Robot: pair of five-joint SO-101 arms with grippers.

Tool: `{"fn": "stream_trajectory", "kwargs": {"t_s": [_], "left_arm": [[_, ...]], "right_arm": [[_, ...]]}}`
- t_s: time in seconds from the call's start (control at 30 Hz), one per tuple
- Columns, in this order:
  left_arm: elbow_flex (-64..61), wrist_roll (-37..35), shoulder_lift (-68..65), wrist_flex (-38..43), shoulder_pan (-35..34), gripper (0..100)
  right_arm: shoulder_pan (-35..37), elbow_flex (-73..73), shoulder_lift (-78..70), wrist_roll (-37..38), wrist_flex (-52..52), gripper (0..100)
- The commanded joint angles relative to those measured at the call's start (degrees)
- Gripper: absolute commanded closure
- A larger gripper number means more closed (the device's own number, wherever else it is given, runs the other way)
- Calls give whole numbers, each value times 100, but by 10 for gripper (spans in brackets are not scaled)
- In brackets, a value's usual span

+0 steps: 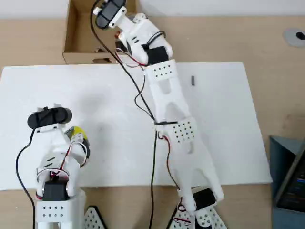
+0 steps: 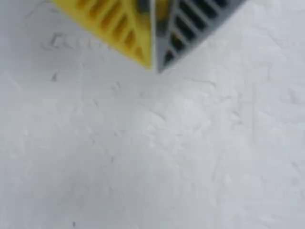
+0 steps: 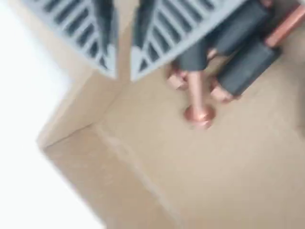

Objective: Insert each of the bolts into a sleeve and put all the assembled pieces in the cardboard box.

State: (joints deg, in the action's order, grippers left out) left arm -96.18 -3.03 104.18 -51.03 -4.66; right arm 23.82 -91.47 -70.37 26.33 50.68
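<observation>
Left pincer sat low over the white foam sheet, yellow and grey tips pressed together, nothing between them. Farther out, one dark sleeve lay alone on the sheet. Beyond that, right pincer hung over the cardboard box, tips narrowly apart and empty. Assembled pieces, copper bolts in dark sleeves, lay on the box floor near it.

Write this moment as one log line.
right gripper: open, over cardboard box | assembled pieces: in box | left gripper: shut, over white board
</observation>
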Motion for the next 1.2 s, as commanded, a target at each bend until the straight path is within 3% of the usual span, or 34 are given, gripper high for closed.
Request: {"fn": "stream_trajectory", "kwargs": {"t_s": [0.0, 0.2, 0.57, 0.9, 1.17], "left_arm": [[-88, -9, 22, -26, -62, 995], [-88, -18, 22, -35, -62, 995], [-88, 0, 22, -35, -62, 995], [-88, 0, 22, -35, -62, 995], [-88, 0, 22, -35, -62, 995]], "right_arm": [[-154, -418, 321, -35, 290, 990], [-242, -400, 1033, -1134, 1081, 990], [-251, -409, 2352, -1257, 3051, 990], [-453, -409, 3530, -2092, 4985, 990], [-681, -356, 4145, -2453, 5187, 990]]}}
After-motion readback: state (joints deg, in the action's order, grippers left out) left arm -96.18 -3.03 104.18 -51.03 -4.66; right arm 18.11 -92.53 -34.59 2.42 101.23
